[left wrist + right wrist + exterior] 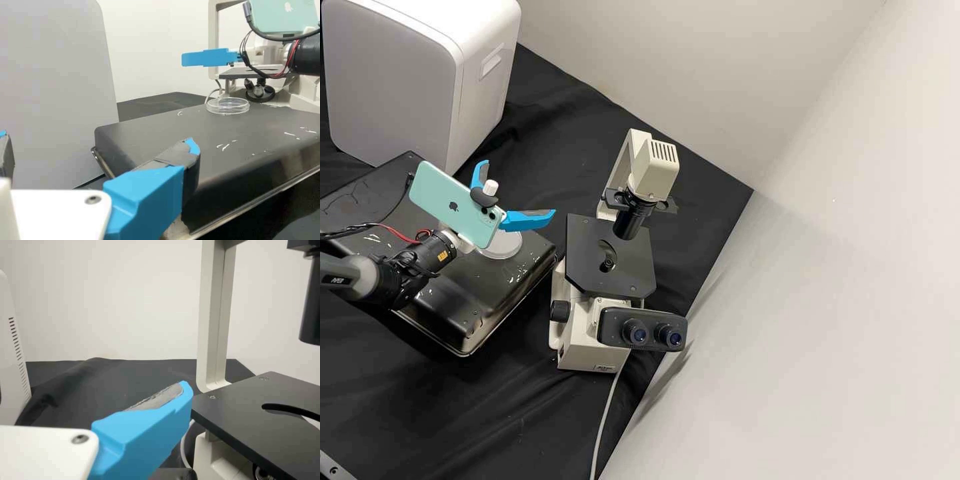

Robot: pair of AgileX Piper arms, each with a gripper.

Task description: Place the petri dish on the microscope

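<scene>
Just below right jaws lies petri dish (507,245).

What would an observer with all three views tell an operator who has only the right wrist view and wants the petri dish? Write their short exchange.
Operator: I see the microscope stage. Where is the petri dish?
Observer: It lies on the black box beside the microscope, not on the stage.
Operator: How does my gripper stand to it?
Observer: The right gripper hangs open above the dish, clear of it.
</scene>
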